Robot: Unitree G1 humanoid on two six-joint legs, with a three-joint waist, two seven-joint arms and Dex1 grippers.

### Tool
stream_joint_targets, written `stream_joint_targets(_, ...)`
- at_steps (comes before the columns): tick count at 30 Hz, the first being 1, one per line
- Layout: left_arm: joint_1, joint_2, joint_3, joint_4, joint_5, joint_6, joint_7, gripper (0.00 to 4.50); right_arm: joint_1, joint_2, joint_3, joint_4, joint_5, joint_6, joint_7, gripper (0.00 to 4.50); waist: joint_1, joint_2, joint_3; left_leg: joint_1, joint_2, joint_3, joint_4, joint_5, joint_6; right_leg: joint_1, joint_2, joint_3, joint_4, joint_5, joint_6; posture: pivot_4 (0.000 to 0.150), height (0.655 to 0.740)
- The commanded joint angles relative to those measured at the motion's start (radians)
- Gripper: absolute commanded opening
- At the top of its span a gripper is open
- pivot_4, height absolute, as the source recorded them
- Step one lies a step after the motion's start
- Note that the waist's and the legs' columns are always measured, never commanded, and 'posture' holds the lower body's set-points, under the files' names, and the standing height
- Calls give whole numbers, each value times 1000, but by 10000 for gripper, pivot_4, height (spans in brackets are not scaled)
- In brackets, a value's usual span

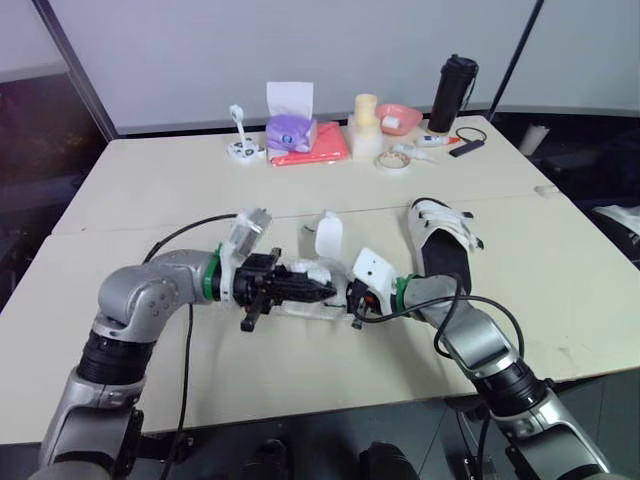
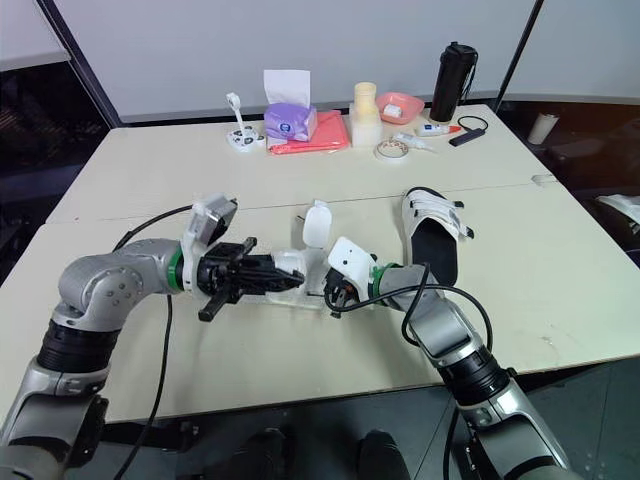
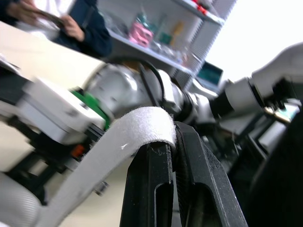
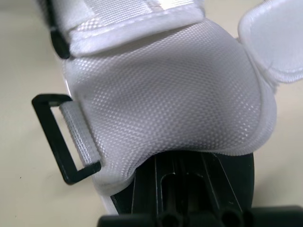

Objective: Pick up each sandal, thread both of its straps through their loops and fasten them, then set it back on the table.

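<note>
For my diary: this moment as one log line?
left gripper: shut on white fabric strap | right gripper: against white mesh sandal | black-soled sandal: on beige table

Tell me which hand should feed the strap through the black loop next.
Left, probably. The left hand pinches the white strap at its end, while the right hand sits against the sandal beside the black loop, suited to steadying it.

Sandal (image 4: pixel 165 94) cropped at the edge; blurred person (image 3: pixel 87 30) cut off, shelf (image 3: pixel 156 47) items unreadable.
</note>
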Motion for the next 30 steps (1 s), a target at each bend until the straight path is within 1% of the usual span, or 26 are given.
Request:
stream_joint_targets(1, -73, -23, 74, 34, -54, -9, 19, 420, 9, 4, 28, 19, -2, 14, 7, 0, 1, 0, 0, 0, 0, 0, 0, 0, 0, 0, 0, 0, 0, 0, 0, 1500, 7400)
stream_joint_targets(5, -82, -40, 48, 125, -3, -21, 32, 420, 9, 5, 29, 18, -1, 15, 6, 0, 1, 0, 0, 0, 0, 0, 0, 0, 0, 0, 0, 0, 0, 0, 0, 1500, 7400)
stream_joint_targets(9, -104, -81, 40, 235, 45, -31, 74, 420, 8, 4, 31, 16, -2, 17, 5, 0, 3, 0, 0, 0, 0, 0, 0, 0, -1, 0, 0, 0, 0, 0, 0, 1500, 7400)
stream_joint_targets(18, -175, -173, 61, 513, 157, -161, 106, 420, 18, -2, 31, -1, 0, 30, 4, 0, 4, -1, 0, 0, 0, 1, 1, 1, -1, 0, 0, 0, 0, 0, 0, 1500, 7400)
stream_joint_targets(24, -188, -208, 61, 635, 212, -229, 76, 420, 19, -4, 32, -7, -1, 37, 3, 0, 4, -1, 0, 0, 0, 3, 1, 1, -1, 0, 0, 0, 0, 0, 0, 1500, 7400)
stream_joint_targets(30, -223, -251, 74, 748, 226, -216, 49, 420, 20, -4, 36, -7, -3, 39, 4, 0, 4, -1, 0, 0, 0, 3, 1, 1, -1, 1, 0, -1, 1, 0, 0, 1500, 7400)
